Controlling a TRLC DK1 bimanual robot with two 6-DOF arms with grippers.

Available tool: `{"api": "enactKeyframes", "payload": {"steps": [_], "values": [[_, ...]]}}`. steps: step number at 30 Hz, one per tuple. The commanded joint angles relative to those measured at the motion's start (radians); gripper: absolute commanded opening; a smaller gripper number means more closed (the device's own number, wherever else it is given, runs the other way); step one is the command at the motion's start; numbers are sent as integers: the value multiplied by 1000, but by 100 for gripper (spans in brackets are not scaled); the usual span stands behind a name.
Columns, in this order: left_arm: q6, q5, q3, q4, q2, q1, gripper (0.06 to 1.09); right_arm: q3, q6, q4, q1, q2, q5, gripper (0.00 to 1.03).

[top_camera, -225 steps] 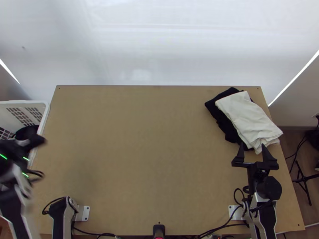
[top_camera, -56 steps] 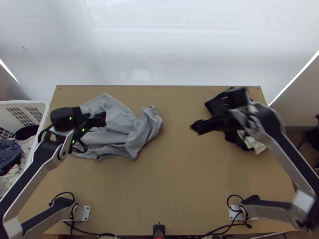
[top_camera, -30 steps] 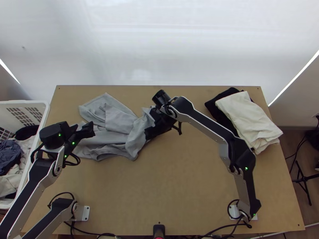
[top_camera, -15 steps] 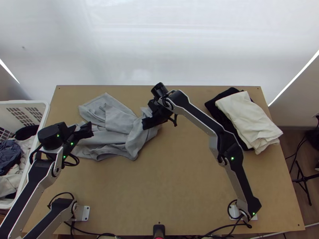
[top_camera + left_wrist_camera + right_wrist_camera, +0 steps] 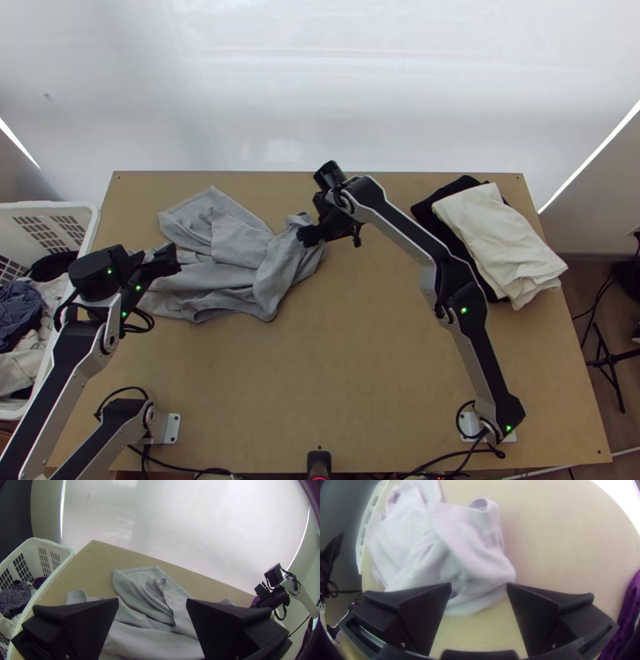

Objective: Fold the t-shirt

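The rumpled pale grey cloth t-shirt (image 5: 228, 276) lies partly bunched towards the far left corner of the light wooden worktop (image 5: 360, 384). The left gripper (image 5: 152, 600) has its black fingers wide apart, holding nothing; the right gripper (image 5: 479, 584), over the bunched end, has its own parted less widely, closing on the cloth. Spreading seems the step in hand: next, pinch separate edges and draw the cloth flat before folding.

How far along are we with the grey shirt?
Early on, I'd judge. The cream cloth and black cloth at the table's right already look folded. The grey shirt is on the table, rumpled; the left gripper is open over it, holding nothing, and the right gripper is closing on it. Spreading and all folding look left.
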Motion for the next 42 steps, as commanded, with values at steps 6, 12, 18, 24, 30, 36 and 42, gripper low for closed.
{"api": "enactKeyframes", "payload": {"steps": [6, 12, 18, 24, 30, 36, 42], "values": [[17, 3, 8, 8, -1, 27, 104, -7, -7, -31, -49, -62, 58, 77], [19, 3, 8, 16, 3, 29, 104, -5, -20, -31, -41, -87, 56, 72], [20, 3, 14, 19, 3, 29, 104, -11, -15, -34, -37, -70, 56, 72], [23, 3, 14, 17, 0, 41, 104, 9, -18, -34, -28, -22, 55, 72], [25, 3, 14, 3, -7, 52, 104, 32, -15, -31, -15, 10, 55, 54], [25, 5, 14, 8, -6, 52, 104, 24, -83, -2, -24, -65, -7, 3], [23, 5, 13, 11, -1, 52, 104, 22, -26, 53, -95, -289, -56, 3]]}}
